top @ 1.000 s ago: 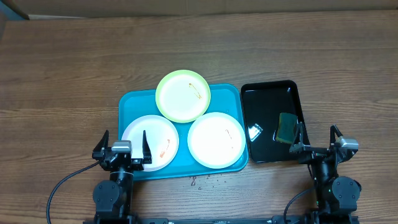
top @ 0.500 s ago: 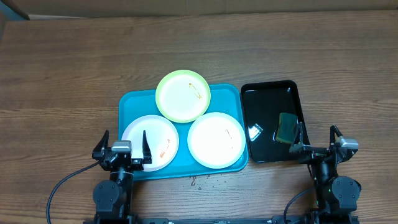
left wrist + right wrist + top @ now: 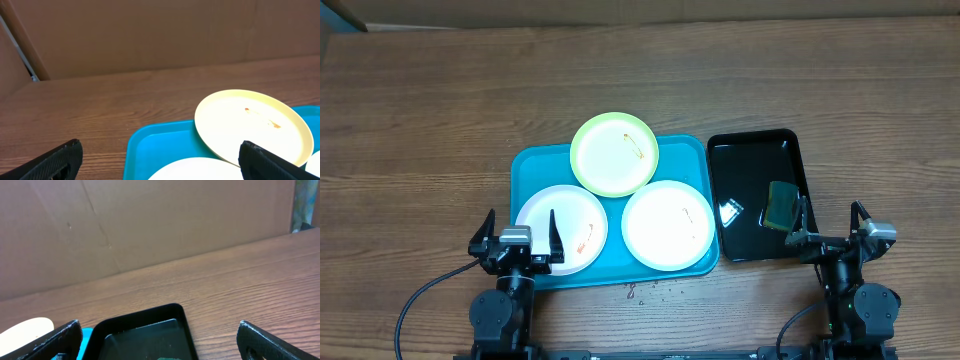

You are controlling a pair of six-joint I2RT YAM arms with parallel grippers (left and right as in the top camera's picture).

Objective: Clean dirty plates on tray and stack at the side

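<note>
A turquoise tray [image 3: 535,170] lies at the table's middle front with three plates on it. The pale yellow-green plate [image 3: 614,153] overhangs the tray's far rim and carries orange smears. One white plate [image 3: 572,222] with a red smear sits front left, another white plate [image 3: 667,225] front right. My left gripper [image 3: 517,236] stands open at the tray's front left corner, one finger over the left white plate. My right gripper [image 3: 830,227] is open at the front right, by the black tray. The left wrist view shows the yellow-green plate [image 3: 250,125] and tray [image 3: 160,145].
A glossy black tray [image 3: 757,195] holding liquid and a green sponge [image 3: 781,205] lies right of the turquoise tray; its far rim [image 3: 145,317] shows in the right wrist view. Small crumbs [image 3: 640,290] lie in front of the turquoise tray. Brown cardboard [image 3: 150,35] backs the table.
</note>
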